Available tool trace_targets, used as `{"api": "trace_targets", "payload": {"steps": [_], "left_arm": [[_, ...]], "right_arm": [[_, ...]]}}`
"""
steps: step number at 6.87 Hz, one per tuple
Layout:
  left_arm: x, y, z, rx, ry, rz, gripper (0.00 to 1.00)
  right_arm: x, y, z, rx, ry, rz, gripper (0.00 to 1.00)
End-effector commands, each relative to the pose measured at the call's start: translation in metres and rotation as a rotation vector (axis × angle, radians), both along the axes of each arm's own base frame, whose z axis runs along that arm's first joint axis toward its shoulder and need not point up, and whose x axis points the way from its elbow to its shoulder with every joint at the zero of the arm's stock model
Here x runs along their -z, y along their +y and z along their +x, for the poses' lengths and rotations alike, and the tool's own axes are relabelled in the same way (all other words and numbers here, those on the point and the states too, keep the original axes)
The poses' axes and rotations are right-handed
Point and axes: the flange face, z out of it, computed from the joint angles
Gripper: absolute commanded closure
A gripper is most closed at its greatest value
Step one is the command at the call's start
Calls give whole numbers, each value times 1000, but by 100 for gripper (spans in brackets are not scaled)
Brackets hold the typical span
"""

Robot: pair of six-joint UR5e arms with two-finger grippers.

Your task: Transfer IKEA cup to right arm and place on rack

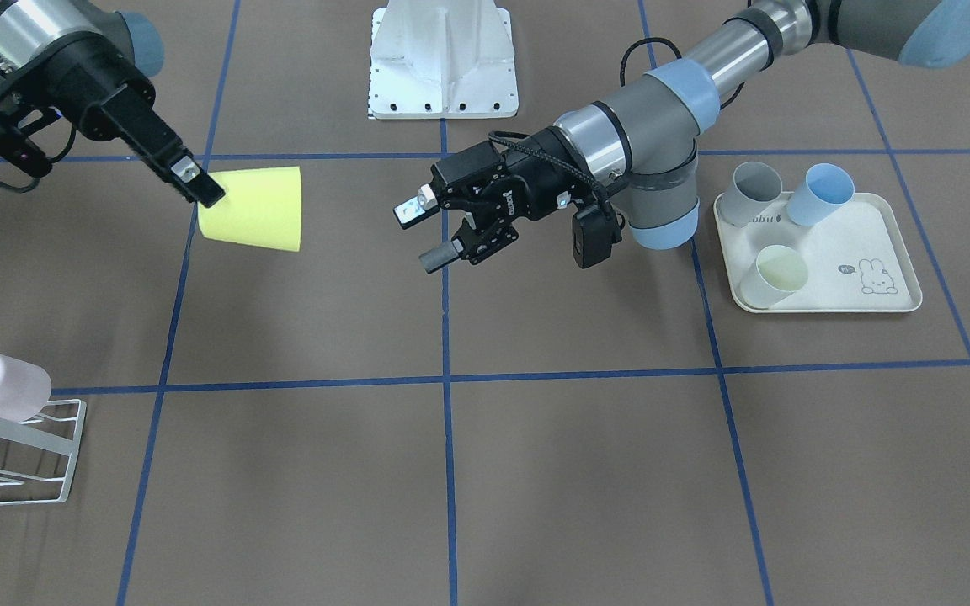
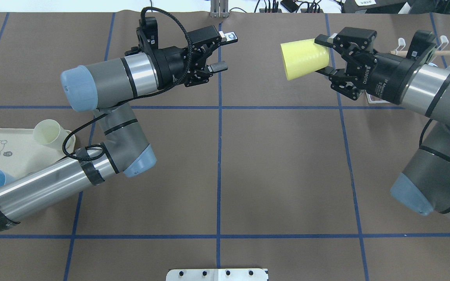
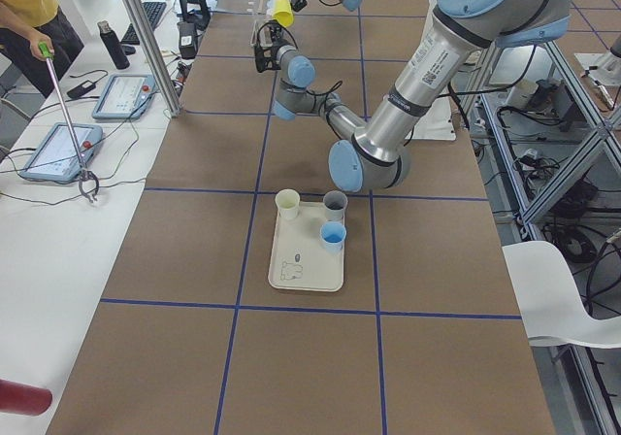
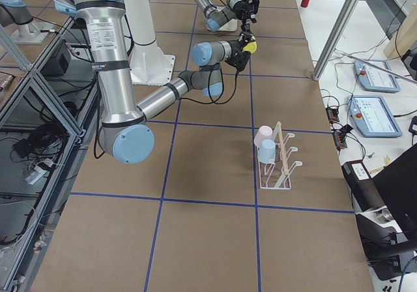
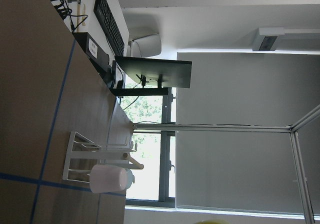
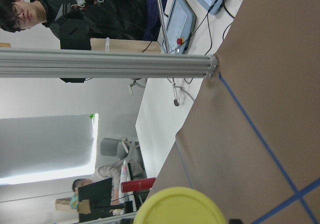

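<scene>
Your right gripper (image 2: 324, 56) is holding the yellow cup (image 2: 303, 60) sideways above the desk (image 2: 279, 164), jaws clamped on it; your left gripper (image 2: 225, 52) is hanging nearby, jaws apart.

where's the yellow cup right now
Overhead view, upper right: the yellow cup is held aloft in the right gripper, facing the open left gripper.

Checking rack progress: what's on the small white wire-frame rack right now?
The white wire rack holds a pale pink plastic cup and a light blue plastic cup; the prongs inside them are covered.
</scene>
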Motion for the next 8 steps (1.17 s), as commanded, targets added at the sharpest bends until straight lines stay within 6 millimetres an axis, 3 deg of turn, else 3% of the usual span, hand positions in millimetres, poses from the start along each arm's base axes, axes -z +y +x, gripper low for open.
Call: {"api": "trace_targets", "payload": {"steps": [1, 2, 3, 5, 6, 8], "left_arm": [[-7, -16, 1, 69, -156, 60, 0], [-7, -18, -1, 76, -160, 63, 0], [-8, -18, -1, 78, -162, 63, 0], [-12, -18, 0, 82, -167, 56, 0], [-12, -19, -1, 83, -167, 56, 0], [-17, -18, -1, 84, -171, 51, 0]], "right_arm": [[-37, -41, 40, -77, 437, 75, 100], [-56, -60, 74, -93, 626, 93, 100], [-86, -66, 111, -84, 803, 131, 100], [-147, -63, 164, -27, 1144, 200, 100], [-190, -70, 193, 2, 1251, 193, 100], [-229, -78, 237, 92, 1212, 164, 100]]}}
